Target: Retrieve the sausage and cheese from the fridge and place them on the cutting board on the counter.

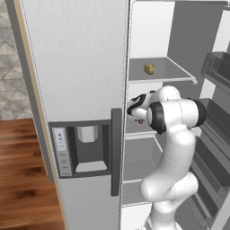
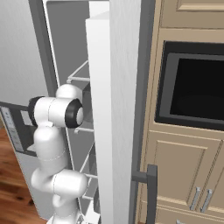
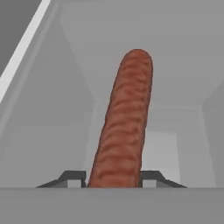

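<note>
Now your gripper (image 3: 114, 179) sits inside the fridge (image 1: 81, 67), its 2 fingertips (image 3: 72, 178) clamped on the sausage (image 3: 124, 122). Cheese (image 1: 148, 68) rests on the shelf above.

The sausage (image 3: 124, 127) is a dark red rod with a rounded end, and it stands out straight between the two jaws, which touch it on both sides at its near end. The cheese (image 1: 148, 68), a small yellowish chunk, lies on the fridge (image 1: 81, 67) shelf above the jaws, well apart from them.
</note>
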